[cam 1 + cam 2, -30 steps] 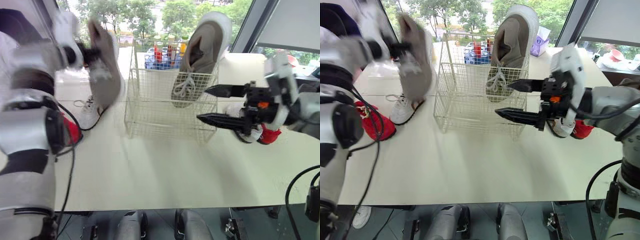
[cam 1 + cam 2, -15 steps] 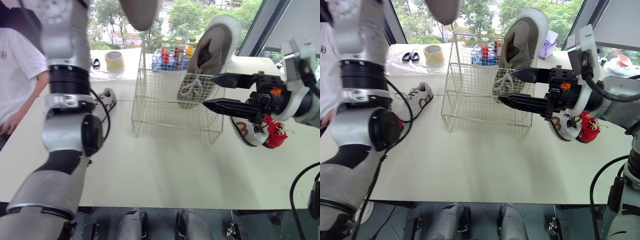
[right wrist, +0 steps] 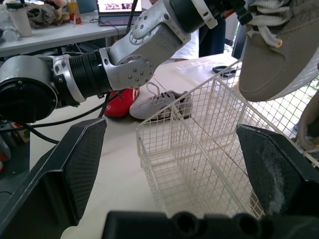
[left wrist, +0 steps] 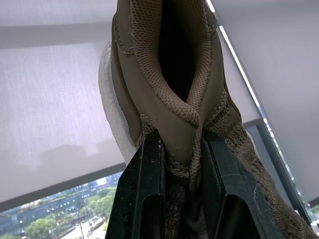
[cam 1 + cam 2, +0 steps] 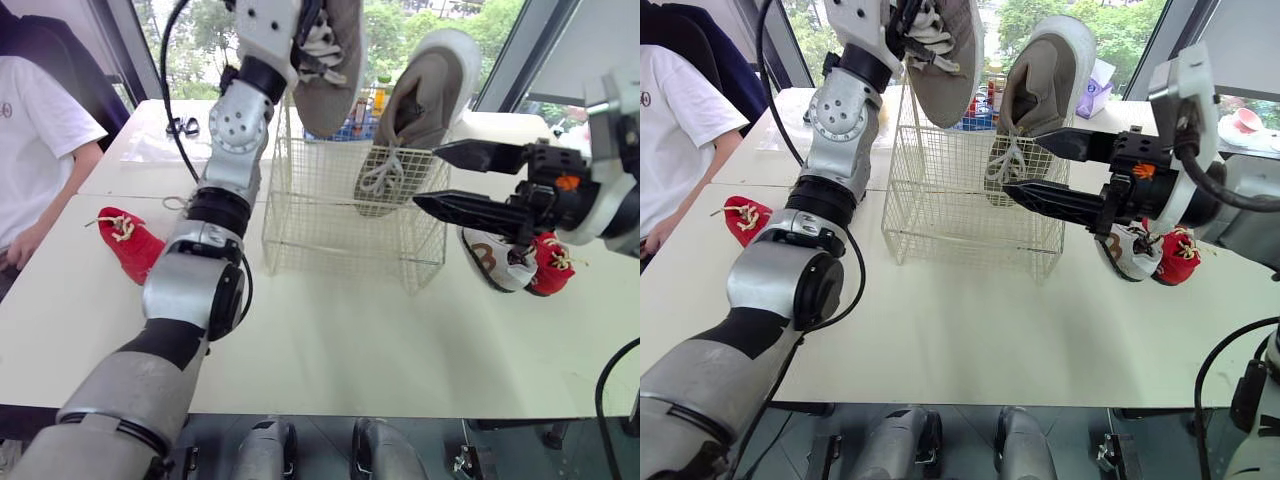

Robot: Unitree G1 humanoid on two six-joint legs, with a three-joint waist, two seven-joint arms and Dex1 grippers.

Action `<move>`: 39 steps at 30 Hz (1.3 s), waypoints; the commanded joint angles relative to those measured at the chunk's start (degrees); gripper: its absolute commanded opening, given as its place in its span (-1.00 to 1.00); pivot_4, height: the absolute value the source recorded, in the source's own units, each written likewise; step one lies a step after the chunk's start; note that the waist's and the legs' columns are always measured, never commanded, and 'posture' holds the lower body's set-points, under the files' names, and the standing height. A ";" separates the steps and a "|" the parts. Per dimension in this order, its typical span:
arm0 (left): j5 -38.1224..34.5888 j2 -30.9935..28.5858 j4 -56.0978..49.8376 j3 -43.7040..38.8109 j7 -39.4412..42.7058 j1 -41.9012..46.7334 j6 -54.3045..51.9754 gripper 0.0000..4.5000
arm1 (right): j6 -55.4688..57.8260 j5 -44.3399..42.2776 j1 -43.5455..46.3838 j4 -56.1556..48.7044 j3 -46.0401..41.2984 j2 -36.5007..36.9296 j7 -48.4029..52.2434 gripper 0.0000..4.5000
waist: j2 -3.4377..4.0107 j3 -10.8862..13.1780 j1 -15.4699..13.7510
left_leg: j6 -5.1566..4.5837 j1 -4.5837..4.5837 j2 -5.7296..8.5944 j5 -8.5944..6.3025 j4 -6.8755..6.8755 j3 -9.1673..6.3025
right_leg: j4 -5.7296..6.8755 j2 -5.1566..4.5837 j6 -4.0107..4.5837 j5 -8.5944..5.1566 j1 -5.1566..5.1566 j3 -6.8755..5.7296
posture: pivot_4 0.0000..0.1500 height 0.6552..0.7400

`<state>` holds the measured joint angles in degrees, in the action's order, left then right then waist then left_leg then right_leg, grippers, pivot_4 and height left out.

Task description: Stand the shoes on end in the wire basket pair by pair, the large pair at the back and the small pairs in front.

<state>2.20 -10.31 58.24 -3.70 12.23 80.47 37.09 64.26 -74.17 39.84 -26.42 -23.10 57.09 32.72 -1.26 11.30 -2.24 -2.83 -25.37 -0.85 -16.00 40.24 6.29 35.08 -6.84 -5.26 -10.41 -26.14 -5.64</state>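
While the left gripper [image 4: 180, 143] clamps a taupe sneaker [image 5: 335, 75] by the front of its ankle opening above the wire basket [image 5: 340, 215], the right gripper [image 5: 428, 177] hangs wide open, empty, beside the basket.

Left arm [image 5: 195, 285]: silver-grey rounded segments, black joint rings, 1 black cable [image 5: 166, 75] looping beside it. Right arm [image 5: 1240, 200]: white shell, grey forearm, orange mark [image 5: 1143, 171] just behind its black 2-fingered tool [image 5: 1022, 160].
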 commanded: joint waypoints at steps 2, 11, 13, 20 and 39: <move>1.04 0.00 -1.63 1.04 -0.79 -2.70 2.07 -0.84 | -1.81 -1.36 -0.59 -0.92 -1.78 1.18 -0.91 1.00 | 0.01 0.00 0.07 | 0.00 0.02 0.00 0.00 0.00 0.00 | 0.01 0.00 0.00 0.00 -0.02 0.00 | 1.00 1.00; -1.62 1.19 -10.71 1.07 1.34 -11.31 -3.71 -0.84 | -4.39 1.20 0.25 1.49 1.75 0.68 1.02 1.00 | 0.04 -0.03 0.11 | 0.00 0.05 -0.02 0.00 0.02 -0.02 | 0.01 0.00 0.00 0.00 -0.02 0.00 | 1.00 1.00; -2.58 1.22 -16.03 1.22 2.12 -14.09 -7.07 -0.62 | -4.95 1.85 0.06 1.89 2.35 0.64 1.55 1.00 | 0.04 -0.03 0.12 | 0.00 0.04 -0.03 0.00 0.02 -0.02 | 0.02 0.00 0.00 0.00 -0.04 0.01 | 1.00 1.00; -6.26 -0.02 -42.39 2.75 6.09 -26.29 -25.98 0.84 | -7.17 5.78 -0.36 3.95 4.33 -0.46 2.22 1.00 | 0.04 -0.03 0.14 | 0.31 0.04 -0.03 0.18 0.05 -0.03 | 0.04 0.01 0.01 0.00 -0.02 0.02 | 1.00 1.00; -59.27 -27.89 -87.02 -21.96 24.33 -56.10 -94.72 0.97 | -21.35 30.70 -19.23 5.00 -5.52 -16.74 -22.78 1.00 | 0.50 -0.26 0.40 | 0.48 0.47 -0.06 0.27 0.06 -0.17 | 0.12 0.13 -0.05 -0.06 0.51 0.05 | 1.00 1.00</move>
<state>-50.34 -37.36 -26.44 -23.31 32.95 25.51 -55.53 43.83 -45.78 20.76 -18.22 -27.24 41.10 13.01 -0.76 11.03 -1.85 -2.34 -24.77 -0.89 -15.72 40.27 6.12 35.13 -6.71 -5.32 -10.49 -25.49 -5.59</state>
